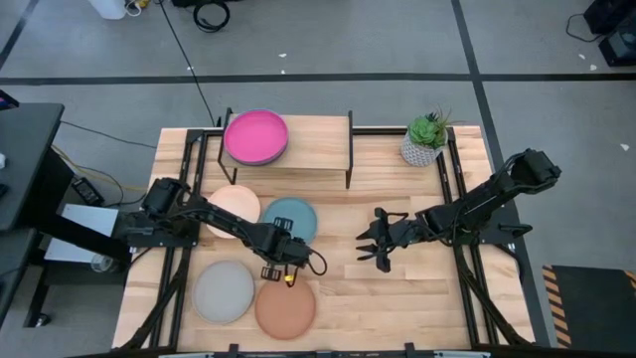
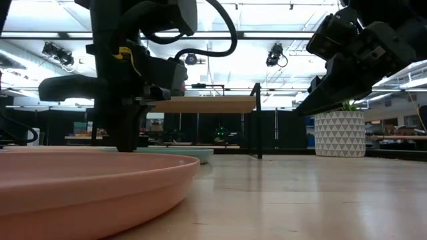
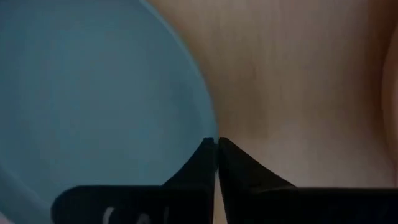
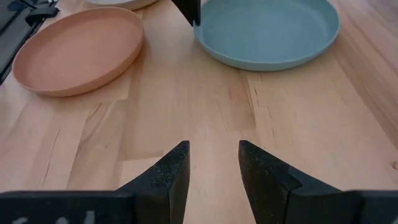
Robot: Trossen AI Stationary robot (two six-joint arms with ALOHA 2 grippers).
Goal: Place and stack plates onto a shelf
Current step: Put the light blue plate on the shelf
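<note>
Left fingers (image 3: 217, 149) closed, pinching rim of teal plate (image 1: 291, 221) on worktop (image 1: 397, 298). Right fingers (image 4: 213, 163) open, hovering apart from plate.

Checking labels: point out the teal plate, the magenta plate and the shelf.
teal plate (image 1: 295, 218): high view, bare centre.
magenta plate (image 1: 255, 135): high view, middle of its face.
shelf (image 1: 323, 139): high view, bare wooden top board.
</note>
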